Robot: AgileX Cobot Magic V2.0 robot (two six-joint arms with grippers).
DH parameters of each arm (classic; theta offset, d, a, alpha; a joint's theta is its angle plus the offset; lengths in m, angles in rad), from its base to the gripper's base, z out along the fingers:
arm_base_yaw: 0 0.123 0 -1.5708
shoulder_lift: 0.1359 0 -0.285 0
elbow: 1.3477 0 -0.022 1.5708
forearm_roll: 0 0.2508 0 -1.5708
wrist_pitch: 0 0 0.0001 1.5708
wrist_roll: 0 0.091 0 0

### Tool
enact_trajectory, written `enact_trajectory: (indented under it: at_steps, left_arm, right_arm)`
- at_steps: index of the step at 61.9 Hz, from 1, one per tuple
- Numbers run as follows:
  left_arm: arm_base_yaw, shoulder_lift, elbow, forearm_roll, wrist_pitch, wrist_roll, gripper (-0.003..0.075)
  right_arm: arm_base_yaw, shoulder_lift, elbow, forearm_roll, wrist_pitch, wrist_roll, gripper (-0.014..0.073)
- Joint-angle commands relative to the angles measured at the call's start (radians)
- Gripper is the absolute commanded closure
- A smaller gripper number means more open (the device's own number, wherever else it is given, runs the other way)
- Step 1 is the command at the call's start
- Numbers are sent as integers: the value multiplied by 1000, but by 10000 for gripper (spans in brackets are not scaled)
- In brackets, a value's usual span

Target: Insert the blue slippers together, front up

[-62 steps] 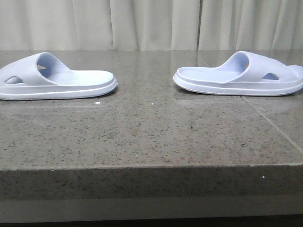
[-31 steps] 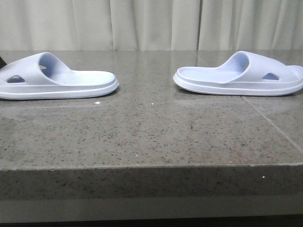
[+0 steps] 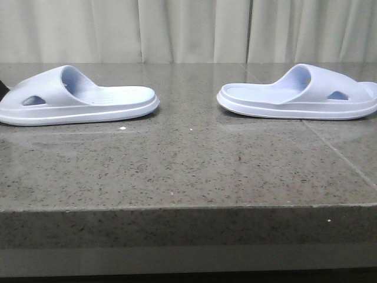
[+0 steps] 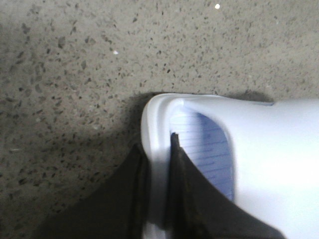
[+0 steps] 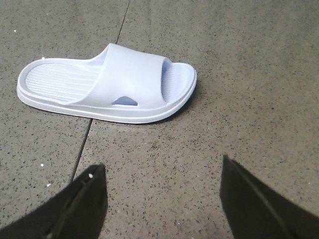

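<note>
The speckled grey-brown stone tabletop [image 3: 188, 171] fills the lower two thirds of the front view, with pleated pale curtains [image 3: 188, 29] across the top. At mid-left lies one pale lavender-blue foam slide sandal [image 3: 76, 100], sole down, its open toe end pointing toward the frame's left edge; its twin [image 3: 300, 94] lies at mid-right, well apart from it. My left pincer [image 4: 158, 172] is clamped on the left sandal's toe-end rim, one finger inside, one outside. My right pincer [image 5: 162, 199] stands wide over bare stone, near its sandal but not touching it.
</note>
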Motion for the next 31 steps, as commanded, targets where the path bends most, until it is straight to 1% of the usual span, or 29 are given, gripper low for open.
enact_trajectory:
  at_steps: [1,10,18,27,31]
  left_arm:
    - [-10,-45,-20,-79,9,25,741]
    - [-10,-92,-20,-132,35,50,741]
    - [-10,-175,-13,-157,77,56,741]
    - [-10,-306,76,-252,89,141,741]
    - [-10,-373,140,-294,91,177,741]
  right_arm:
    - [-5,8,-34,-7,-78,-6,86]
    - [-5,6,-34,-7,-89,-6,86]
    - [-5,6,-34,-7,-91,-6,86]
    - [-5,6,-34,-7,-89,-6,86]
    - [-5,6,-34,-7,-84,-6,86]
